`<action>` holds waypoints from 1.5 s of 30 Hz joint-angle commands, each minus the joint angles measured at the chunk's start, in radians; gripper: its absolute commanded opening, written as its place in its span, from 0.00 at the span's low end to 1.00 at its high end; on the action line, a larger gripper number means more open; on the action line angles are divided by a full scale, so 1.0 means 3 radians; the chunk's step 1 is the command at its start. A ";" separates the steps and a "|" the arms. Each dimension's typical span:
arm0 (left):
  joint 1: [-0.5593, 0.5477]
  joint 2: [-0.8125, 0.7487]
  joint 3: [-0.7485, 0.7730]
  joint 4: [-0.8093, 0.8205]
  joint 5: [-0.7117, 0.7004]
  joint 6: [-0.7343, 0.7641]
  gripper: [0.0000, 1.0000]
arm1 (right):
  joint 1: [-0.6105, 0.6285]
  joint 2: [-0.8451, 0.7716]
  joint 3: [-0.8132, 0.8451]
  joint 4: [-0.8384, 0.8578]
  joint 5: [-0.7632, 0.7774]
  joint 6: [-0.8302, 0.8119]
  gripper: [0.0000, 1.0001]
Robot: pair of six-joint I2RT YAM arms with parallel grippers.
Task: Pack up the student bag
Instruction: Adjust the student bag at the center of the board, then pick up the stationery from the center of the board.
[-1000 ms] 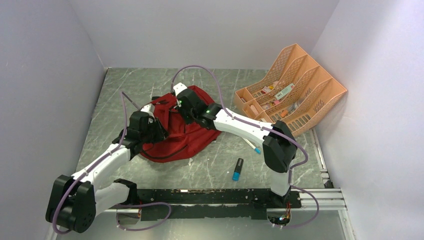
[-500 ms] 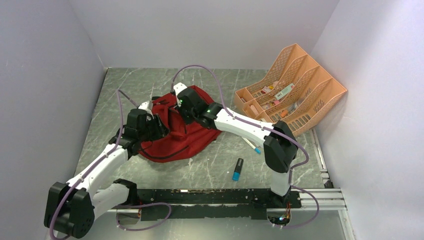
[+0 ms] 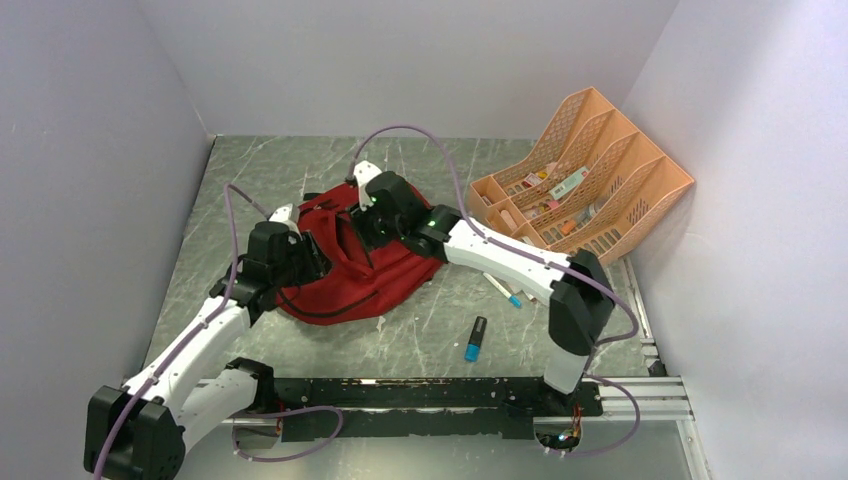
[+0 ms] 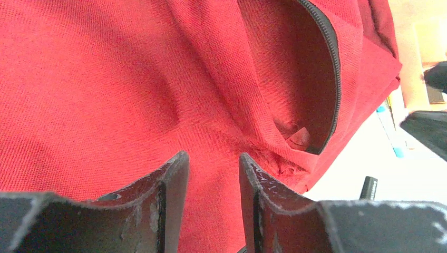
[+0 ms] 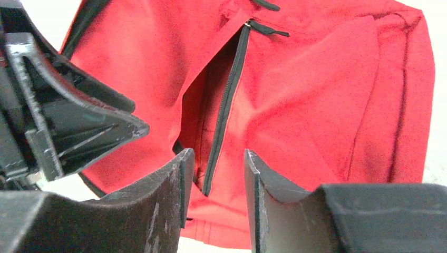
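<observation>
The student bag [image 3: 350, 275], dark red with black straps and zippers, lies flat left of the table's middle. Its red fabric [image 4: 105, 89] fills the left wrist view, with a zippered pocket gaping open [image 4: 311, 68]. My left gripper [image 3: 320, 260] hovers over the bag's left side, open [image 4: 211, 163], with only fabric behind the gap. My right gripper [image 3: 363, 222] hangs over the bag's far side, open [image 5: 216, 158], just above the black zipper [image 5: 227, 100] of the open slit. The left gripper's black fingers [image 5: 79, 126] show at the left of the right wrist view.
A peach mesh desk organiser [image 3: 600, 160] holding small items stands at the back right. A white pen with a blue tip [image 3: 503, 290] and a black marker with a blue cap [image 3: 475, 338] lie right of the bag. Walls close in on three sides.
The left gripper opened wider; the right went from shut to open and let go of the bag's fabric. The right arm has risen a little; the bag's top has settled.
</observation>
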 commanded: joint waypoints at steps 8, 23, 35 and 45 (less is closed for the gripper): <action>-0.0015 -0.0205 0.0141 -0.0058 0.0088 0.0169 0.44 | -0.0009 -0.0645 -0.0645 0.0033 0.0661 0.0540 0.53; -0.0020 -0.0150 0.0326 -0.0108 0.0304 0.0329 0.44 | -0.0009 -0.1516 -0.2007 -0.1630 0.2129 0.3338 0.63; -0.0019 -0.0064 0.0315 -0.0031 0.0383 0.0310 0.44 | -0.0018 -0.1396 -0.2439 -0.1715 0.1545 0.3726 0.66; -0.0020 -0.0067 0.0327 -0.0082 0.0385 0.0317 0.44 | -0.0160 -0.1518 -0.2667 -0.1292 0.1249 0.3549 0.64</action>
